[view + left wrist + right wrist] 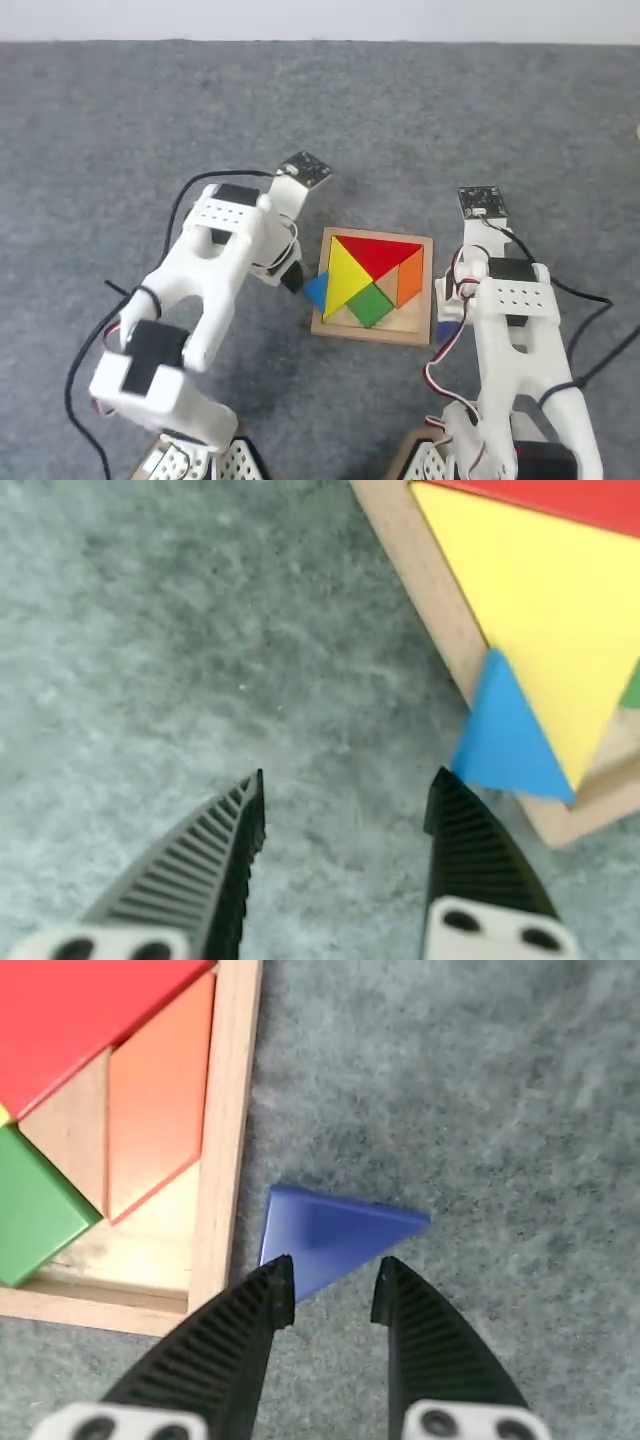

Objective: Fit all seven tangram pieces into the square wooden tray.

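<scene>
The square wooden tray (372, 333) holds a red triangle (378, 252), a yellow triangle (345, 275), a green square (370, 303) and an orange piece (410, 277). A light blue triangle (505, 735) lies tilted across the tray's rim (420, 580), partly on the yellow triangle (550, 610). My left gripper (345, 800) is open over the carpet just beside it, holding nothing. A dark blue triangle (325, 1230) lies flat on the carpet outside the tray's rim (225, 1160). My right gripper (333, 1275) is partly shut, its fingertips (275, 1280) at that triangle's near edge.
Grey carpet (150, 130) covers the whole table, with free room behind and to the left of the tray. Bare wood (140, 1245) shows in the tray beside the green square (30, 1210) and the orange piece (160, 1100). Cables trail from both arms.
</scene>
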